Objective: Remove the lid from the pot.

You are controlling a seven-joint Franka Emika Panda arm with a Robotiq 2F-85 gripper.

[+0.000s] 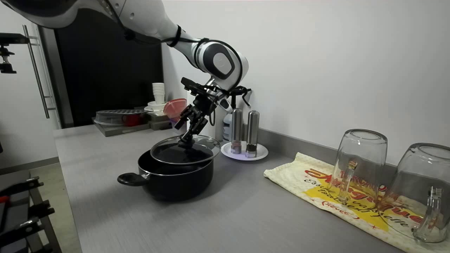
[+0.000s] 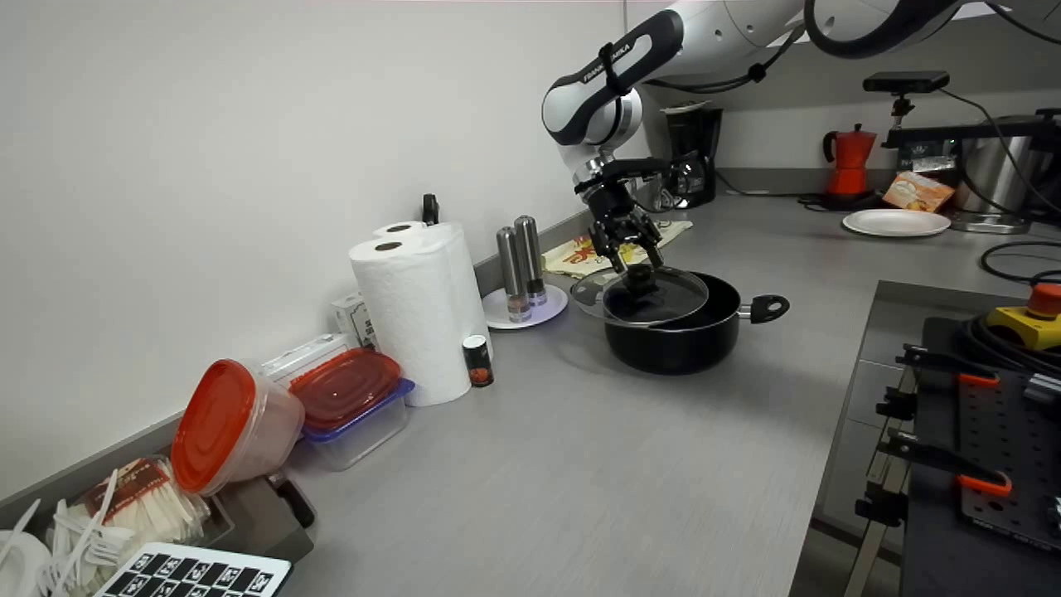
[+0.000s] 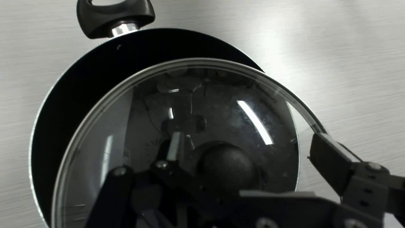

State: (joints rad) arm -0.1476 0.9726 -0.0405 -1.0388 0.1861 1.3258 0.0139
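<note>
From where I stood, the robot arm (image 1: 154,21) leaned out over the grey bench (image 1: 225,225), its gripper (image 2: 637,262) angled down at the lid (image 1: 168,151). The 2 jaws stood apart; in the wrist view the lid's black knob (image 3: 227,166) showed between them, though whether either of them touched it I couldn't tell. The lid, clear glass with a silvery edge, lay askew over the wide black pot (image 1: 177,186), off-centre towards the wall (image 1: 334,70). It overhung the pot on that side and left a dark crescent of the inside showing near the handle (image 1: 132,179). I couldn't make out how it met the rim.

Near the pot, on the wall side, 2 metal mills (image 1: 252,128) stood upright on a white plate (image 1: 262,154). In an exterior view I saw 2 clear glasses (image 1: 364,147) on a printed cloth (image 1: 313,191). Also in an exterior view, 2 white paper rolls (image 2: 414,323) stood by the wall, a small dark jar (image 2: 478,362) just beside them.
</note>
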